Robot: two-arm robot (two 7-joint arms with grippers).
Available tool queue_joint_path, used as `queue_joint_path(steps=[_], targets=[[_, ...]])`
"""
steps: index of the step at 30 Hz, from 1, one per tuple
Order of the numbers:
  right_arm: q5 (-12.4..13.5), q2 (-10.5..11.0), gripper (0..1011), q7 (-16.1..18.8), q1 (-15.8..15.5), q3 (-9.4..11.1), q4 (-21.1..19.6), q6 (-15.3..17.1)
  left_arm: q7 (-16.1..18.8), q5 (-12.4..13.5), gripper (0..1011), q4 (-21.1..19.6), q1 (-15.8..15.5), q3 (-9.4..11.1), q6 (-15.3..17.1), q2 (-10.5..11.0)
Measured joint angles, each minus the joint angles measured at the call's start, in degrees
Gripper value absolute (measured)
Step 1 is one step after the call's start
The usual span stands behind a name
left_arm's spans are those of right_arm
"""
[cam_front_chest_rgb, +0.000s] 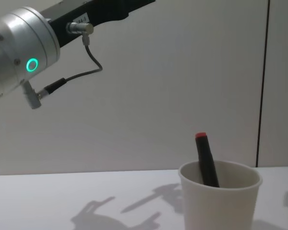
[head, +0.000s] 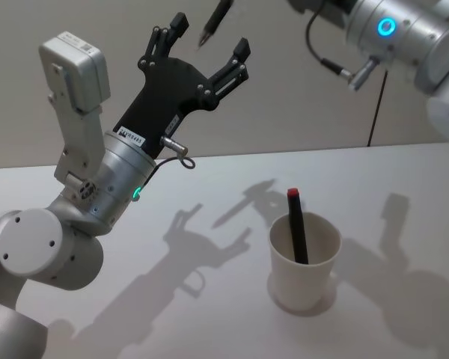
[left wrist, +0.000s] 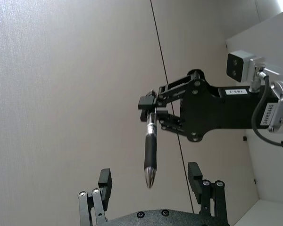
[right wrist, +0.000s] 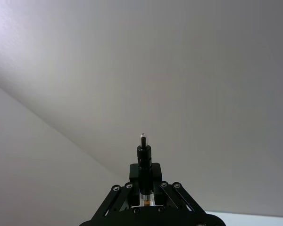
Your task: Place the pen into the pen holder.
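1. Your right gripper [left wrist: 153,106] is hanging high above the table [head: 209,299], its fingers closed on the upper end of a black pen [left wrist: 150,157]. The pen is pointing tip-down toward your left gripper.
2. Your left gripper [head: 211,37] is reaching up with its fingers [head: 179,24] spread wide, gripping nothing. In the head view the pen's tip [head: 203,40] is sitting between the two fingertips, touching neither.
3. In the left wrist view the tip is hanging in the gap between the fingers.
4. The cup [head: 304,262] is standing upright on the table, well below both grippers and to the right of your left arm.
5. A red-capped pen [head: 296,226] is already leaning inside the cup, its cap poking above the rim.
6. In the chest view that red-capped pen is tilting toward the cup's left side.
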Motion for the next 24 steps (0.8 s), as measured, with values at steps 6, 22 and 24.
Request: queue_joint_path(steps=[6, 22, 24], targets=[[-2.46, 1.63, 147, 1.31, 0.47, 1.05, -0.52, -1.27, 0.00, 0.00, 1001, 0.00, 0.00, 0.00, -0.01, 0.00], [-8.84, 12.81, 147, 5.31, -2.31, 6.41, -5.11, -3.15, 0.19, 0.04, 1001, -0.15, 0.10, -0.14, 0.30, 0.21], [-9.04, 13.93, 147, 5.90, -2.84, 6.80, -5.72, -3.07, 0.73, 0.23, 1001, -0.41, 0.26, -0.36, 0.69, 0.47]])
